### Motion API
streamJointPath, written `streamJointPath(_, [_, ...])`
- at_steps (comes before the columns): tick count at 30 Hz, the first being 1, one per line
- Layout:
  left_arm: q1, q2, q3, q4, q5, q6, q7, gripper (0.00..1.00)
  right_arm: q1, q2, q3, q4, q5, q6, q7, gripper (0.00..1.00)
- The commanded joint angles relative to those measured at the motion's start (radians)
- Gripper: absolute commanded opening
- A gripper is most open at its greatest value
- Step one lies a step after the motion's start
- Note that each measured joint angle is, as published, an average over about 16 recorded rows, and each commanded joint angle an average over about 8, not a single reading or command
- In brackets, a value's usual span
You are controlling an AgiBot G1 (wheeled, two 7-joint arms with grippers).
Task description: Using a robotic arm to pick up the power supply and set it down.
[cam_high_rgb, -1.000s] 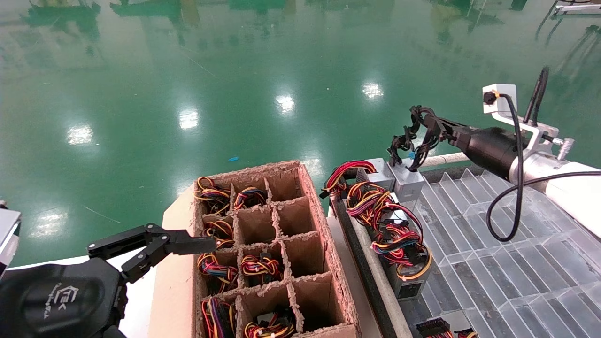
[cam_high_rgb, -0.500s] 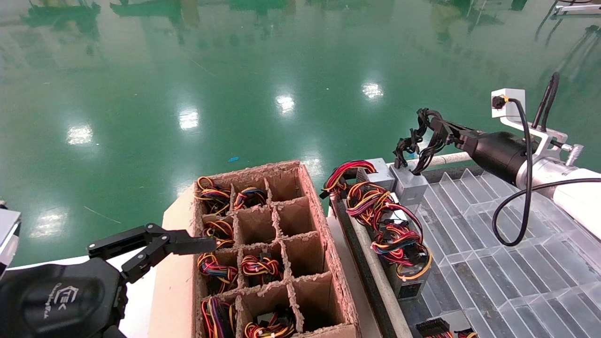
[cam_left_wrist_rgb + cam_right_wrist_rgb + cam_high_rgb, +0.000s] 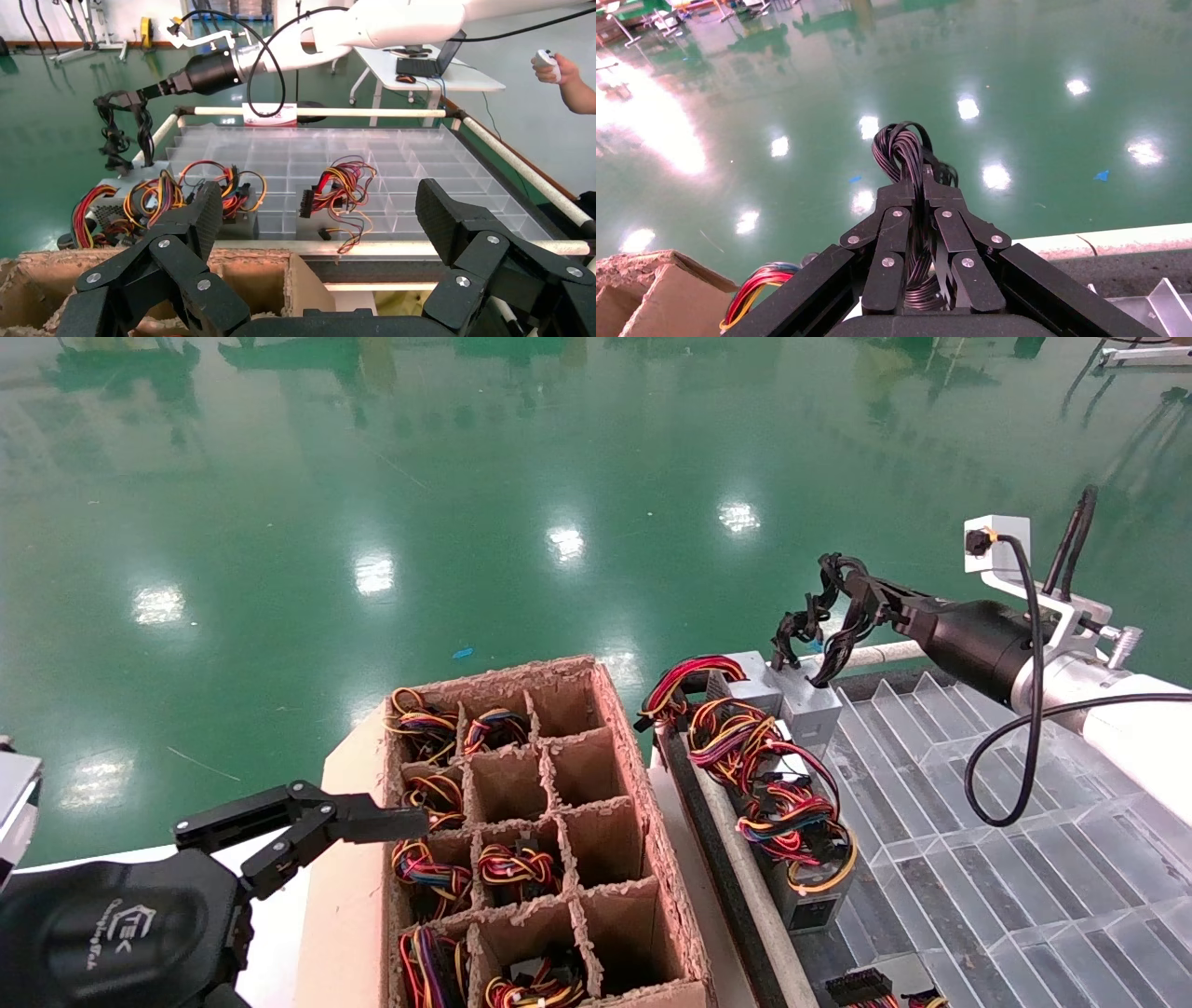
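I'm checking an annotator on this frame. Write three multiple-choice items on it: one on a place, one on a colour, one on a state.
1. Where is the power supply?
A. In the cardboard box
B. At the far left end of the clear divided tray
C. On the floor

2. What colour are the cables in the right gripper?
A. Black
B. Red and yellow
C. White

3. How is the left gripper?
A. Shut on a cable
B. Holding a box
C. Open, holding nothing

Answers: 1 B, the grey box sits at the tray's far left corner. 2 A, the right wrist view shows an all-black bundle between the fingers. 3 C, its fingers are spread beside the cardboard box.
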Motion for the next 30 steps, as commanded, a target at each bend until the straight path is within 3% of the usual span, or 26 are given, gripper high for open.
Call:
streamJointPath(1, [0.000, 0.000, 0.000, 0.000, 0.000, 0.000, 0.000, 1.00, -0.005, 0.000, 0.001, -0.001, 0.001, -0.001, 0.001, 0.36])
streamJointPath(5, [0.000, 0.000, 0.000, 0.000, 0.000, 0.000, 0.000, 1.00, -0.006, 0.001, 0.003, 0.000, 0.004, -0.001, 0.003, 0.86])
streamJointPath(7, [0.000, 0.000, 0.000, 0.000, 0.000, 0.000, 0.000, 1.00, -0.006, 0.001, 0.003, 0.001, 0.005, -0.001, 0.004, 1.00])
streamJointPath(30, [0.000, 0.000, 0.000, 0.001, 0.000, 0.000, 0.000, 1.00, 0.012, -0.027, -0.013, 0.014, -0.018, -0.021, 0.018, 1.00])
